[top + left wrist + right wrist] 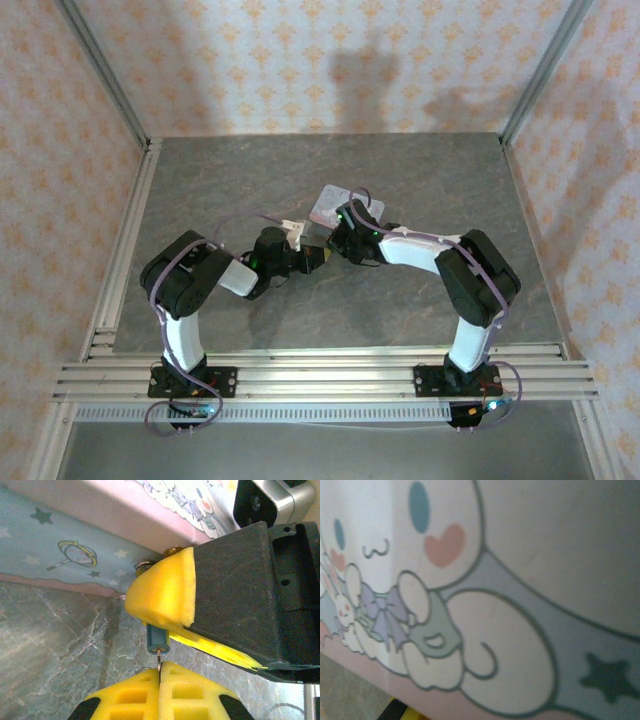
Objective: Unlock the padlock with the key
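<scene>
The padlock (157,641) is a small teal body sticking out from under a yellow finger (162,592) of my right gripper (334,248), which is shut on it just above the table. Its shackle is hidden behind that finger. The key (159,658) is a thin metal sliver pinched between the pressed-together yellow pads of my left gripper (160,667), and its tip sits in the end of the padlock. In the top view my left gripper (318,258) meets the right one at mid-table.
A pastel blue-pink tin (335,205) with a white cartoon character stands right behind both grippers, its side (65,555) close to the padlock and its lid (485,605) close under the right wrist. Grey marble tabletop (440,180) lies all around, walled by patterned panels.
</scene>
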